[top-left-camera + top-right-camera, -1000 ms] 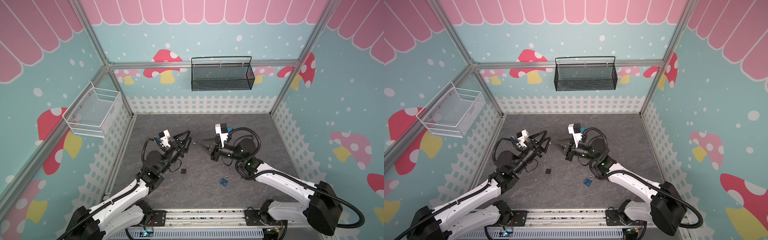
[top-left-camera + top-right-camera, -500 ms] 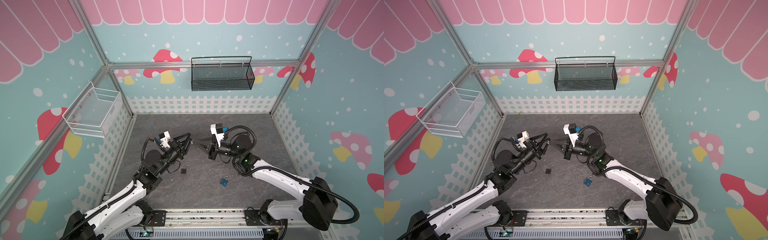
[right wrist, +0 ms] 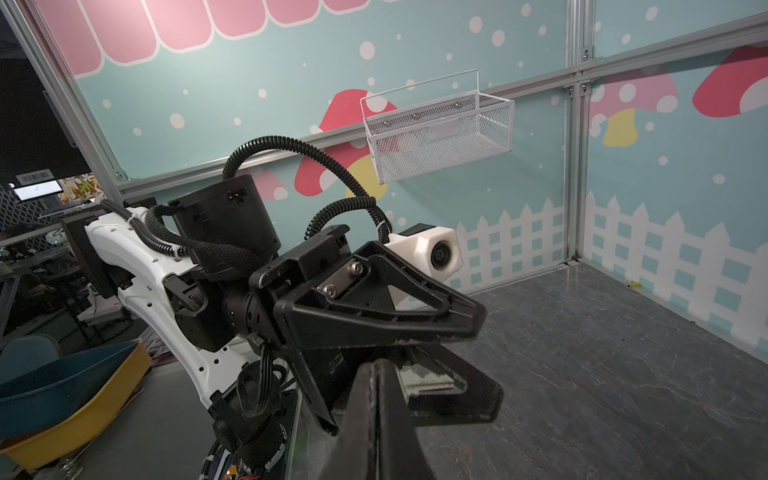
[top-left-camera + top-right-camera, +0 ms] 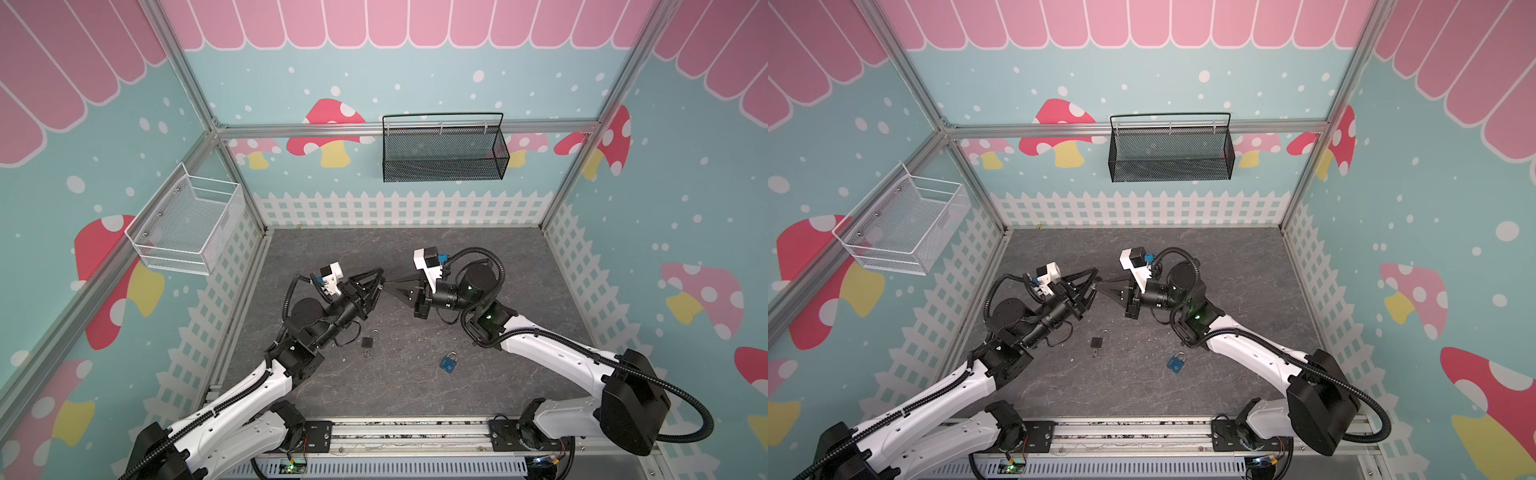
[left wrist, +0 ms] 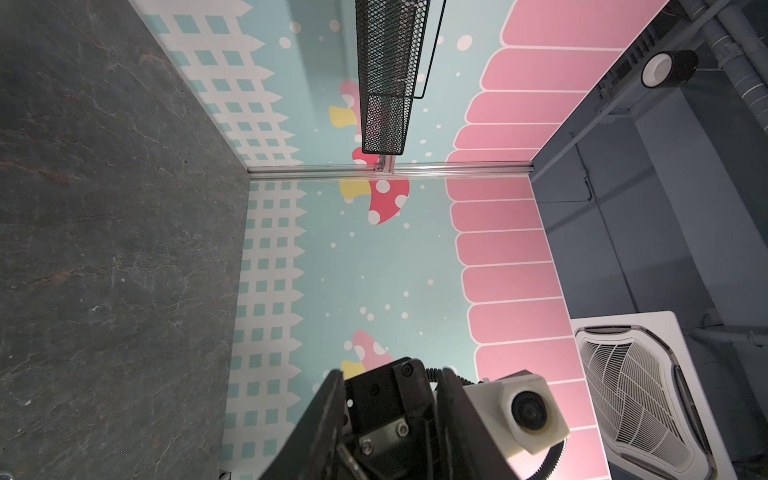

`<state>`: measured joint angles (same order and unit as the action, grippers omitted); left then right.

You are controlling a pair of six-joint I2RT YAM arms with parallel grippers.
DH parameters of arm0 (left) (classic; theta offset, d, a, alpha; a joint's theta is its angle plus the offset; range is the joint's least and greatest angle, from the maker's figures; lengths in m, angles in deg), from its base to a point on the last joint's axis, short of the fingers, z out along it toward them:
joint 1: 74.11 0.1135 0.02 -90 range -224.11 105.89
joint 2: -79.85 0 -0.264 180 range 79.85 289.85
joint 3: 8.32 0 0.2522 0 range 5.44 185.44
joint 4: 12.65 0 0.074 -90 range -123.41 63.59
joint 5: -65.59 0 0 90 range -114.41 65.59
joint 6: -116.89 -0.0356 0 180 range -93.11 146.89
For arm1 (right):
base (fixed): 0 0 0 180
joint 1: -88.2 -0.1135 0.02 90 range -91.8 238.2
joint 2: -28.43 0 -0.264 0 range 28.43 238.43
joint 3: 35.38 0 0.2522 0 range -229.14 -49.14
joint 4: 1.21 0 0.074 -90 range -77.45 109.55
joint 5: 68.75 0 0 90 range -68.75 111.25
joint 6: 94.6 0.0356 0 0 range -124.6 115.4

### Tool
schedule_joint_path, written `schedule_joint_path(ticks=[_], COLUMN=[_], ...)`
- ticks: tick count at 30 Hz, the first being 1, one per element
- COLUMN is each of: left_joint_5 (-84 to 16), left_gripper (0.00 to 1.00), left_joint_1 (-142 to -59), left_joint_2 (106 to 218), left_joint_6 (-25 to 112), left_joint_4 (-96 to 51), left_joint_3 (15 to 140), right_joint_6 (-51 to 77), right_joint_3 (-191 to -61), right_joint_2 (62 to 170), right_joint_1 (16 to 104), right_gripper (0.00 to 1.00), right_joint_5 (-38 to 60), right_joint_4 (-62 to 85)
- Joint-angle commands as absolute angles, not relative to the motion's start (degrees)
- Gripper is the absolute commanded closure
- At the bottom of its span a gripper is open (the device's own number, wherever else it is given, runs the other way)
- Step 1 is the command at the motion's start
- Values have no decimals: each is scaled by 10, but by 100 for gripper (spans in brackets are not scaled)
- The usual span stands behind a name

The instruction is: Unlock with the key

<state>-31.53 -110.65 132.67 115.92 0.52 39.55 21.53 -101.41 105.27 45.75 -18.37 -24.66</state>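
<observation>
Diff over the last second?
The left gripper drew its fingers in from wide open, around the tip of the shut right gripper, which edged left toward it. Whether anything passed between them cannot be seen. The small black padlock and the blue padlock lie unmoved on the grey tabletop.

**Middle blocked, far strip lying open**

The left gripper [image 4: 380,277] and right gripper [image 4: 388,285] are standing tip to tip above the middle of the surface [image 4: 415,245], barring the way across there. The left arm [image 4: 249,390] and right arm [image 4: 552,345] are slanting in from the near corners, crowding the front. Between them, a black padlock [image 4: 368,342] and a blue padlock [image 4: 448,363] are lying well apart, leaving a lane. The strip by the fence [image 4: 399,210] is lying free. A black basket [image 4: 444,160] and a white basket [image 4: 187,226] are hanging on the walls, above the surface.
</observation>
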Motion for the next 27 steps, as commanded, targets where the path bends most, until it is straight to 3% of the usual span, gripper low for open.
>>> schedule_joint_path(ticks=[1,19,23,27], left_joint_5=[-313,-304,-300,-299], left_gripper=[69,99,100,100], left_joint_1=[-1109,-1109,-1109,-1109], left_joint_2=[1317,1308,1308,1311], left_joint_6=[1168,1153,1144,1110], left_joint_4=[-11,-33,-31,-42], left_joint_3=[409,411,414,431], right_joint_6=[188,161,150,157], right_joint_3=[-1028,-1038,-1042,-1043], right_joint_2=[1052,1037,1030,1014], right_joint_1=[461,460,460,461], right_gripper=[100,100,100,77], right_joint_5=[-193,-187,-180,-174], right_joint_4=[-230,-191,-170,-149])
